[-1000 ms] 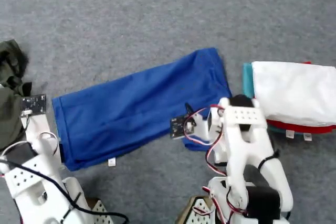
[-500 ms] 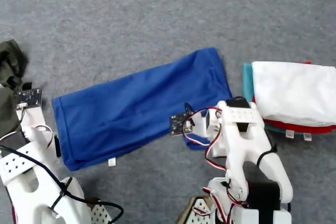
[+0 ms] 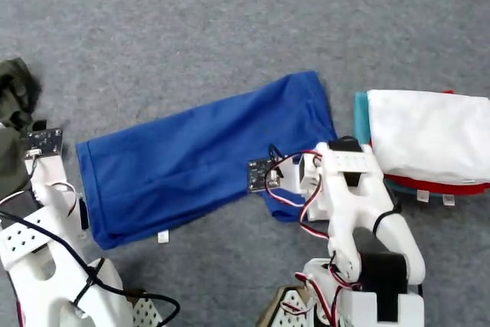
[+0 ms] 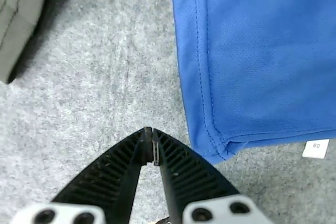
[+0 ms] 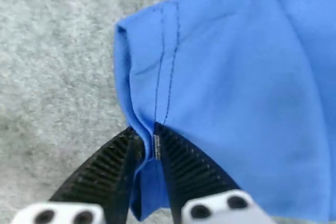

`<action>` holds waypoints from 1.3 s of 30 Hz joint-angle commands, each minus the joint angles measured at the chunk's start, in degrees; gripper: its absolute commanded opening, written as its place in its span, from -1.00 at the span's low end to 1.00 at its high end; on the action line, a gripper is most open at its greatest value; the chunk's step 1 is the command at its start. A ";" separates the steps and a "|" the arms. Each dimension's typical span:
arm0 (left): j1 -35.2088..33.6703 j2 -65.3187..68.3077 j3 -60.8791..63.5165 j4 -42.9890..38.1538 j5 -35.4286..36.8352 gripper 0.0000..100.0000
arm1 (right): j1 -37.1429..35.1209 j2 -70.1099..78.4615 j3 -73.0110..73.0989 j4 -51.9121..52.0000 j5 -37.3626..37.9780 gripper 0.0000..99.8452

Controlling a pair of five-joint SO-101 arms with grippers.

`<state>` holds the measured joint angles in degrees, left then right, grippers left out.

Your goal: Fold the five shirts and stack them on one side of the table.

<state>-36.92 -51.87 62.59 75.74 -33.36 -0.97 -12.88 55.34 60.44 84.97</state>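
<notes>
Right gripper point(image 5: 152, 142) pinches the blue shirt point(image 3: 199, 158) at its stitched edge. Left gripper point(image 4: 148, 148) is closed on nothing, just beside the shirt's corner. From above, the shirt slants across the table point(image 3: 230, 36), near-left to far-right, by the folded stack point(image 3: 429, 147).

Overhead view down over the table point(image 3: 230, 28); wrist views close above the shared blue shirt point(image 3: 199, 158).

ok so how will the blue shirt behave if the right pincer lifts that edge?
Likely floppy: the blue shirt lies flat and thin, and its hem puckers at the right pincer. Probably light, so it should drape and trail. It may drag on the fuzzy grey table cover.
</notes>
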 commanded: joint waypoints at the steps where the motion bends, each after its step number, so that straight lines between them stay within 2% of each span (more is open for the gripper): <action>1: -1.67 -0.31 -2.73 0.62 -1.32 -0.96 | -0.40 0.13 -3.12 2.20 0.70 -0.99; 6: -3.78 -0.31 -2.81 0.62 -1.32 -0.96 | -0.57 0.13 -14.99 10.99 0.70 -0.99; 13: -3.43 -0.31 -2.73 0.26 -1.32 -0.96 | -4.00 3.21 -31.34 15.38 0.44 -0.99; 23: -3.34 -0.13 -2.73 0.18 -1.32 -0.96 | -6.02 26.95 -56.48 16.35 0.44 -0.99; 32: -2.29 0.13 -2.73 0.18 -1.23 -0.96 | -8.40 47.87 -86.46 27.87 0.44 -0.98; 34: -1.85 0.22 -2.73 0.18 -1.14 -0.96 | -8.22 52.53 -92.88 30.24 0.44 -0.89; 39: -1.67 0.22 -2.20 0.18 -1.23 -0.96 | -7.08 61.14 -108.09 38.95 0.44 -0.36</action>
<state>-39.12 -51.87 62.59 75.74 -34.24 -8.53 46.11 -42.42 94.64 84.97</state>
